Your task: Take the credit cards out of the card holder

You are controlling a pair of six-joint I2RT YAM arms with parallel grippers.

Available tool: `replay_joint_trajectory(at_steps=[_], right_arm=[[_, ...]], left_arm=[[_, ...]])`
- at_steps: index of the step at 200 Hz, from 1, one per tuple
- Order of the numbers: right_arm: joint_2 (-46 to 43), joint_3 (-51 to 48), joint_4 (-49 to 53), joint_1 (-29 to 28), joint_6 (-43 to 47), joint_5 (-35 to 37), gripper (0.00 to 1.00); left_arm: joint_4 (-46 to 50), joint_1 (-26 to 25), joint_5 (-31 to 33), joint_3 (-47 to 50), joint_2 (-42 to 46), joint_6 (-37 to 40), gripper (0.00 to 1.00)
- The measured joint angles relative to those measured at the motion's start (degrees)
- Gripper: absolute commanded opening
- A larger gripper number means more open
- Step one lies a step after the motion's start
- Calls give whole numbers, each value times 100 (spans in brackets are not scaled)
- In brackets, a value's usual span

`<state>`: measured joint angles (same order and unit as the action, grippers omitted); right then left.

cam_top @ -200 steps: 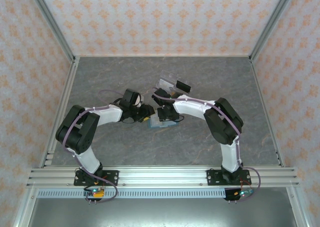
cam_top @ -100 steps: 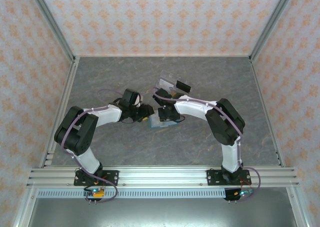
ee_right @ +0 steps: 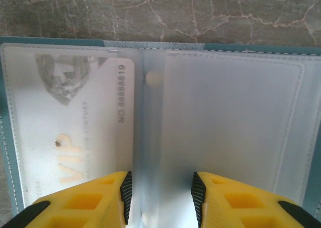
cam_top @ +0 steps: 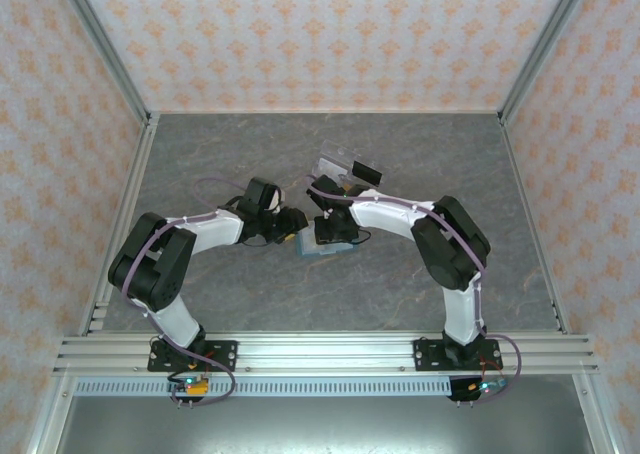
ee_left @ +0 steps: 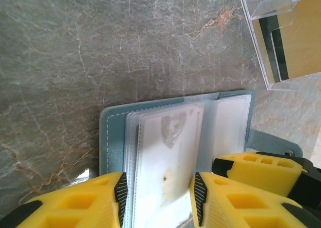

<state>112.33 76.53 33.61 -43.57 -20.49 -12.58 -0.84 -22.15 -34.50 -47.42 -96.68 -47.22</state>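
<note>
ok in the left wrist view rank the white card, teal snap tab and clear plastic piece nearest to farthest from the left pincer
1. white card, between the fingers of the left pincer
2. teal snap tab, to the right
3. clear plastic piece, top right corner

Teal-blue stitched leatherette card holder (ee_left: 107, 137) w/ frosted sleeves; white plastic card (ee_right: 75, 132), gold "VIP" lettering; grey rust-veined marble-look table (ee_left: 75, 47); peach floral-print walls (cam_top: 330, 34).

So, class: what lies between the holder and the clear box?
Bare table: in the left wrist view a narrow strip of marble separates the holder from the clear box, with nothing lying on it.
</note>
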Motion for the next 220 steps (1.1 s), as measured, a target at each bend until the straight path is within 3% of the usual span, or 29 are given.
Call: replay_joint_trajectory(at_steps=[146, 220], right_arm=[[103, 39, 2, -55, -50, 387, 33], [107, 39, 2, -55, -52, 407, 32]], left_arm=[[70, -111, -105, 0, 0, -24, 44], [13, -114, -256, 0, -2, -22, 39]])
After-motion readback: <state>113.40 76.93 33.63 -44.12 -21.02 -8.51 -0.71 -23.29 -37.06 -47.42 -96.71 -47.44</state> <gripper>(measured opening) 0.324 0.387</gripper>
